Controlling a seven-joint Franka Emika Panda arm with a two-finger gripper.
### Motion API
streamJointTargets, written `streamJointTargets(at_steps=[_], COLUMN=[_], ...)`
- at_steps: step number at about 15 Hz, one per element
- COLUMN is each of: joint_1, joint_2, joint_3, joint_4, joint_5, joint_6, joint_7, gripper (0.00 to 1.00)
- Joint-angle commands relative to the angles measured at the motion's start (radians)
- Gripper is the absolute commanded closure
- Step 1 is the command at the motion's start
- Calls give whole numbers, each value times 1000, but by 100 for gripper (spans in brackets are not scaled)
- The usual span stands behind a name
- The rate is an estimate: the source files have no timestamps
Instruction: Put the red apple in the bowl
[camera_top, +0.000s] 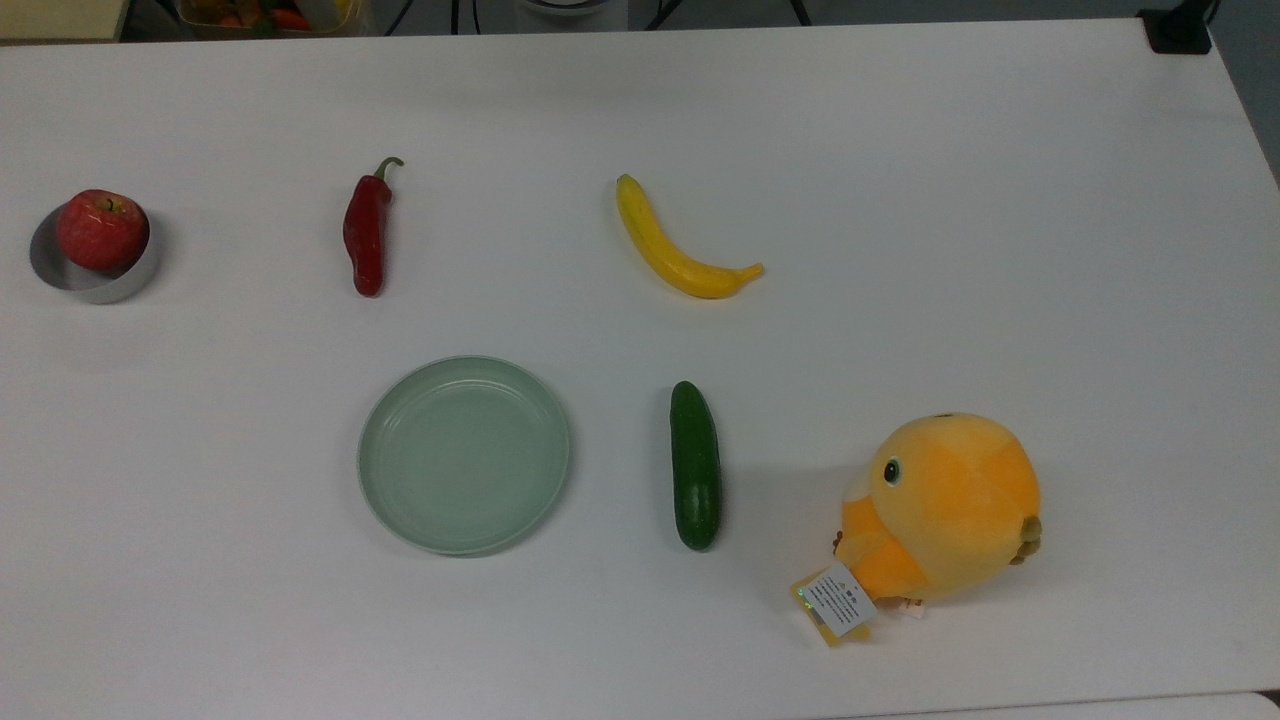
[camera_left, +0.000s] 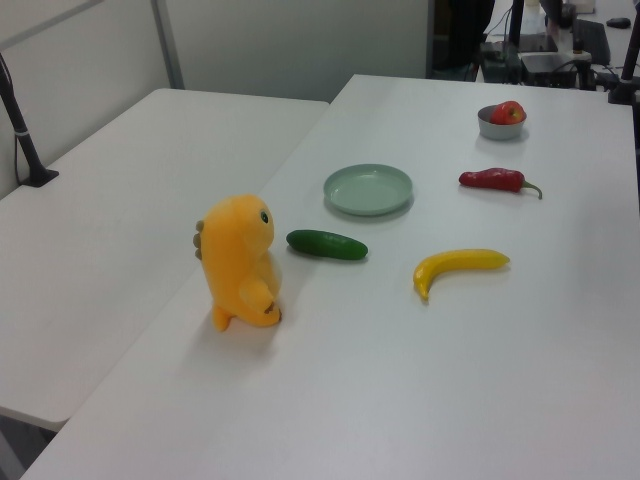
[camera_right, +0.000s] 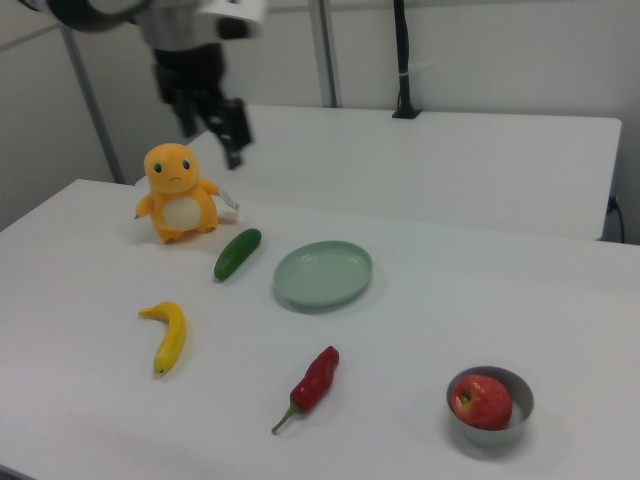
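The red apple (camera_top: 100, 228) sits inside the small grey bowl (camera_top: 100, 290) at the top view's far left, its stem dimple facing up. The left view has the apple (camera_left: 509, 111) in the bowl (camera_left: 495, 129) at the far end of the table. In the right view the apple (camera_right: 481, 400) rests in the bowl (camera_right: 522, 420) at the front right. My gripper (camera_right: 213, 135) hangs high above the table at the right view's upper left, over the plush toy, far from the bowl. It is open and holds nothing.
On the white table (camera_top: 900, 200) lie a dark-red chili pepper (camera_top: 366, 232), a banana (camera_top: 675, 250), a cucumber (camera_top: 695, 465) and a shallow pale-green plate (camera_top: 463, 453). An orange plush toy (camera_top: 940, 510) stands near the top view's lower right.
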Motion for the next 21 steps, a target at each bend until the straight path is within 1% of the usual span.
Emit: streamJointTargets(at_steps=[1, 3, 4, 5, 7, 8, 11, 14, 21], joint_1=[3, 11, 11, 14, 41, 43, 41, 44, 46], joint_2=[2, 7, 13, 25, 41, 41, 58, 64, 61], joint_3=[168, 244, 263, 269, 269, 269, 256, 208, 205], joint_4=[8, -28, -45, -56, -78, -99, -119, -116, -113], joint_5=[-41, -94, -106, -115, -137, -149, -151, -137, -137], joint_6=[-74, -62, -56, -40, 30, 68, 145, 177, 170], joint_7=[104, 124, 115, 108, 99, 78, -51, -106, -100], gripper=[0, 0, 0, 0, 0, 0, 0, 0, 0])
